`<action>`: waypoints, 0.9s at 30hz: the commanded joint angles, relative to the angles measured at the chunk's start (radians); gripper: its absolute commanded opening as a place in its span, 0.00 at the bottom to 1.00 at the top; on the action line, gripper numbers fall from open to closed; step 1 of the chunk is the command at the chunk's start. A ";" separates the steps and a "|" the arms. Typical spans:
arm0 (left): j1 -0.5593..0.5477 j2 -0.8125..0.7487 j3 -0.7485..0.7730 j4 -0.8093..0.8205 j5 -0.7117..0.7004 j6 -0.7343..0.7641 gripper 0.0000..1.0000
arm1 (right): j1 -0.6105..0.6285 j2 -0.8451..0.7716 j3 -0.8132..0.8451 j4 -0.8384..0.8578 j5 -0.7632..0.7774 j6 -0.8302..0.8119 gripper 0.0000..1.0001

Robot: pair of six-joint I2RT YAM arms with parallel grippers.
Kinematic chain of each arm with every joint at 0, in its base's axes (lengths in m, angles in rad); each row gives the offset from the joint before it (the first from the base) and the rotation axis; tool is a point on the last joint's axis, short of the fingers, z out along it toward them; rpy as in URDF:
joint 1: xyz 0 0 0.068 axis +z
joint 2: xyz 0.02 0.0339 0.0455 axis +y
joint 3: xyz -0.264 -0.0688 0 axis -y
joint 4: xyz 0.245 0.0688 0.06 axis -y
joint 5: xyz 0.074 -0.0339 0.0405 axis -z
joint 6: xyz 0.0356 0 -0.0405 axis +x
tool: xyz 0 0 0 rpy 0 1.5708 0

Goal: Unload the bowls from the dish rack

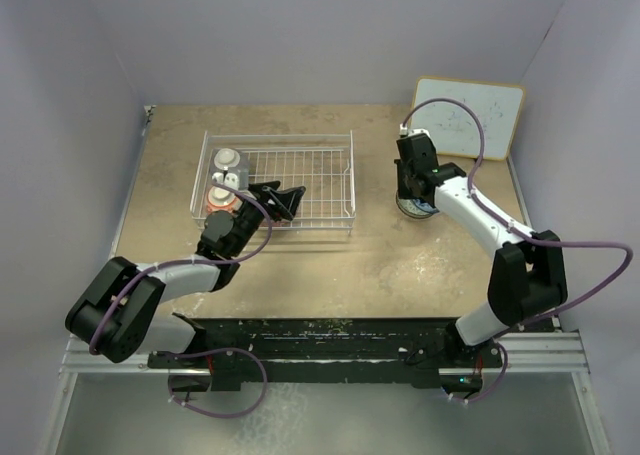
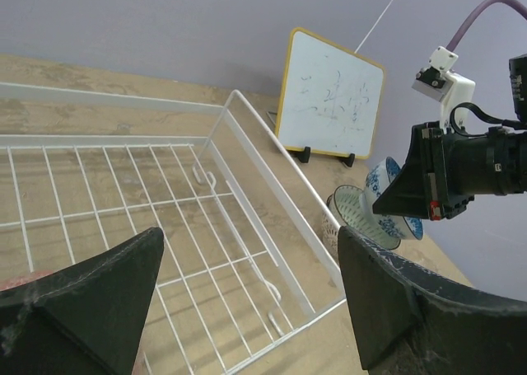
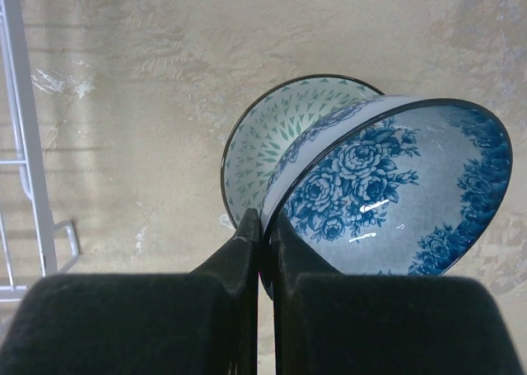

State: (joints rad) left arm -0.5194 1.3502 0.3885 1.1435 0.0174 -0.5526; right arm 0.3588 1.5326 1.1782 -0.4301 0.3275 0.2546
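The white wire dish rack (image 1: pixel 300 170) lies at the table's middle left. A grey-white bowl (image 1: pixel 228 163) and an orange-and-white bowl (image 1: pixel 217 199) sit at its left end. My left gripper (image 1: pixel 279 201) is open and empty, low over the rack's front; the left wrist view shows bare rack grid (image 2: pixel 148 202) between its jaws (image 2: pixel 247 297). My right gripper (image 1: pixel 414 187) is shut on the rim of a blue-and-white flowered bowl (image 3: pixel 395 185), tilted and held over a green-patterned bowl (image 3: pixel 268 140) that sits on the table right of the rack. Its closed gripper (image 3: pixel 265 227) pinches the rim.
A whiteboard with an orange frame (image 1: pixel 468 116) stands at the back right, also in the left wrist view (image 2: pixel 332 95). The rack's right edge (image 3: pixel 20 136) lies left of the two bowls. Purple walls enclose the table on three sides.
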 commanded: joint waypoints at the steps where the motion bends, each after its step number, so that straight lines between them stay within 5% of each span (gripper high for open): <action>1: -0.001 -0.002 -0.018 0.035 -0.022 0.022 0.88 | 0.000 0.011 -0.013 0.107 0.031 -0.008 0.00; 12: 0.000 -0.014 -0.012 0.002 -0.031 0.033 0.88 | 0.000 0.054 -0.012 0.129 -0.008 -0.005 0.03; 18: -0.001 -0.009 -0.006 -0.007 -0.027 0.031 0.88 | 0.000 0.031 -0.007 0.127 -0.044 -0.001 0.27; 27: -0.001 -0.039 0.000 -0.052 -0.028 0.034 0.88 | 0.000 -0.012 -0.010 0.117 -0.041 0.004 0.32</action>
State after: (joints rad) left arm -0.5194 1.3487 0.3729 1.0786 -0.0074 -0.5373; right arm 0.3592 1.5810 1.1511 -0.3321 0.2855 0.2543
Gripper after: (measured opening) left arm 0.880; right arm 0.319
